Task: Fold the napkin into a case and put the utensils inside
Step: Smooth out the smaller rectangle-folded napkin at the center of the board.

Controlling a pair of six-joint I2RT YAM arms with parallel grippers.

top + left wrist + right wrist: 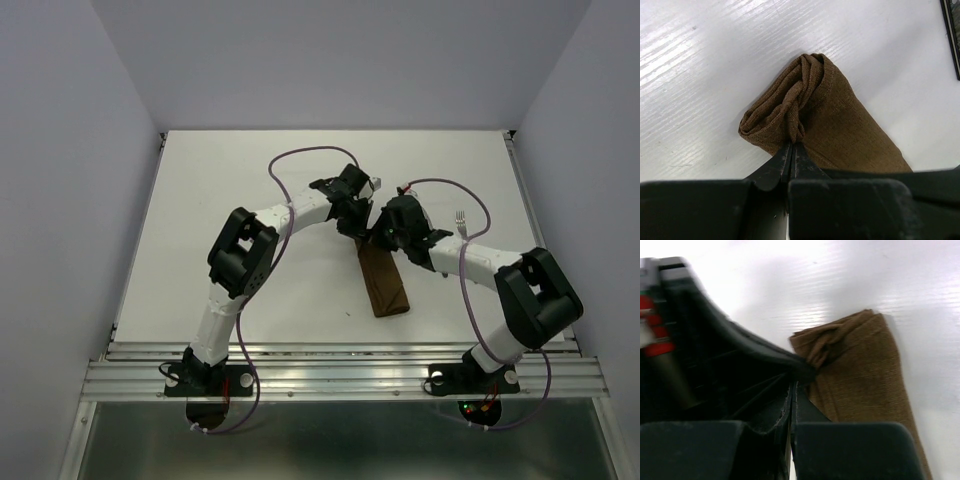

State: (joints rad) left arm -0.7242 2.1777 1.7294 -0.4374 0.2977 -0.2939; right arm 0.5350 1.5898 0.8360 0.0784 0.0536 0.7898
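The napkin is folded into a narrow dark brown case (384,283) lying lengthwise at the table's middle. My left gripper (357,218) is at its far end, shut on a bunched fold of the cloth (799,107). My right gripper (386,238) is beside it at the same end with its jaws shut. Its tips (793,385) sit under the left finger (765,352), against the cloth (860,370); I cannot tell whether they pinch it. A silver fork (461,221) lies on the table to the right. The knife is not in view.
Both arms crowd the far end of the case, nearly touching. Purple cables loop over each arm. White walls enclose the table on three sides, and a metal rail (340,375) runs along the near edge.
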